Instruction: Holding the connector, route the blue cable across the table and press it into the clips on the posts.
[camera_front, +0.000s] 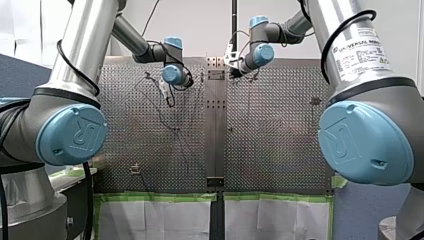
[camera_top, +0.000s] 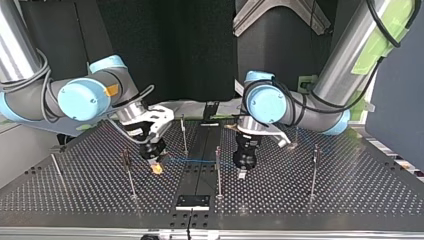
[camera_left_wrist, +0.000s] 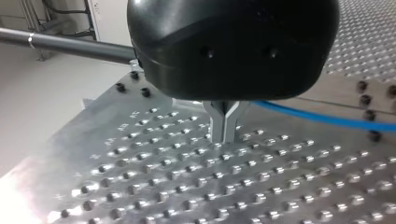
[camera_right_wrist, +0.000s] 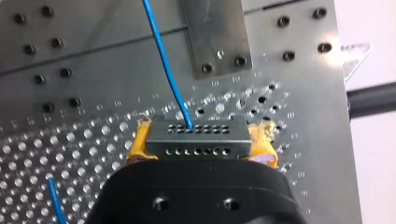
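My right gripper (camera_right_wrist: 198, 142) is shut on a grey multi-hole connector (camera_right_wrist: 196, 133), with yellow pads (camera_right_wrist: 137, 145) on either side of it. The thin blue cable (camera_right_wrist: 167, 70) leaves the connector's face and runs ahead over the perforated plate. In the top view my right gripper (camera_top: 156, 169) hangs low at the left of the centre strip. The blue cable (camera_top: 192, 160) stretches from it toward a thin post (camera_top: 218, 167). My left gripper (camera_top: 242, 173) stands just right of that post. Its metal fingertips (camera_left_wrist: 224, 130) are shut on the blue cable (camera_left_wrist: 327, 120).
Further thin posts stand on the table: one (camera_top: 128, 172) beside my right gripper, one (camera_top: 184, 132) behind it, one (camera_top: 313, 170) at the top view's right and one (camera_top: 56, 169) at its far left. A black plate (camera_top: 193, 201) lies on the centre strip near the front edge.
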